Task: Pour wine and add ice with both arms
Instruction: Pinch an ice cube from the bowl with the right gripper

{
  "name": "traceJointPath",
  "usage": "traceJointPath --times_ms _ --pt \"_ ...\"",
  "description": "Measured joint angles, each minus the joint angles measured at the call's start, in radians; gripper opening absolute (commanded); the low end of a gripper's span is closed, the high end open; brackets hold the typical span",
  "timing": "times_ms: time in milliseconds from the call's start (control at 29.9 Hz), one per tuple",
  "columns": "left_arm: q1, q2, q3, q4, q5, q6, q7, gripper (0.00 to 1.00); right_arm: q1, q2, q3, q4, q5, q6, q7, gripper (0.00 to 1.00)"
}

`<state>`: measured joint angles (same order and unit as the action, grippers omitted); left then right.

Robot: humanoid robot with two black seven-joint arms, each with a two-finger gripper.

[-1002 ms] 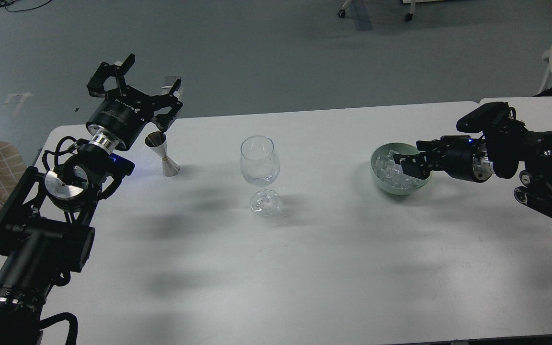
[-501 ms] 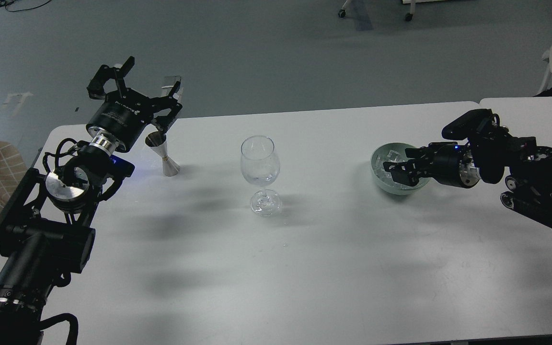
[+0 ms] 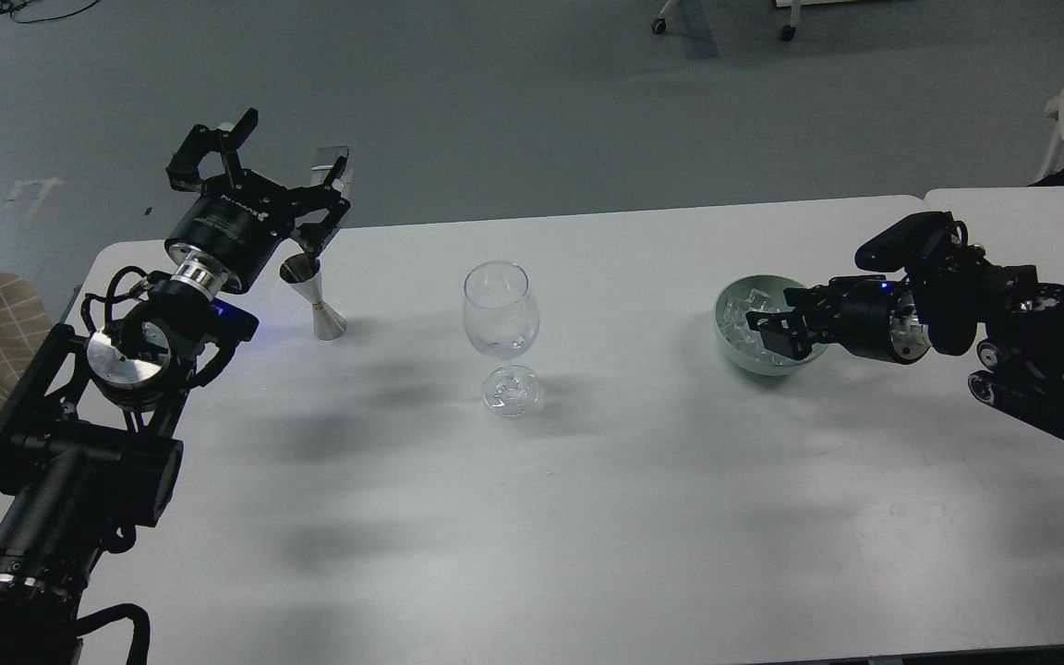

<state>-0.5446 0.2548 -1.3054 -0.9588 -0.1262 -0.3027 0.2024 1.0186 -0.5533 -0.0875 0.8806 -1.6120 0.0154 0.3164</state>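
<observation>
Head view: the left gripper (image 3: 259,171) hangs over the far left corner of the white surface (image 3: 587,517), its fingers (image 3: 333,189) spread wide apart and empty, just above a steel jigger (image 3: 315,297) standing upright. A stemmed wine glass (image 3: 501,332) stands mid-surface, well apart from both arms; any wine in it is too faint to make out. The right gripper (image 3: 767,332) reaches into a pale green bowl (image 3: 735,351) heaped with ice (image 3: 743,319). Whether its fingers are clenched on a cube, I cannot tell.
</observation>
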Motion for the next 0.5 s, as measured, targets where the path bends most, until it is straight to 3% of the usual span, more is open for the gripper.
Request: traceJointPath --times_ms 100,501 --pt "0.000 -0.001 0.000 0.000 0.000 0.000 0.000 0.98 0.000 0.000 0.000 0.000 0.000 0.000 -0.001 0.39" --pt "0.022 -0.003 -0.001 0.000 0.000 0.006 -0.001 0.98 -0.003 0.000 0.000 -0.007 0.000 0.000 -0.002 0.39"
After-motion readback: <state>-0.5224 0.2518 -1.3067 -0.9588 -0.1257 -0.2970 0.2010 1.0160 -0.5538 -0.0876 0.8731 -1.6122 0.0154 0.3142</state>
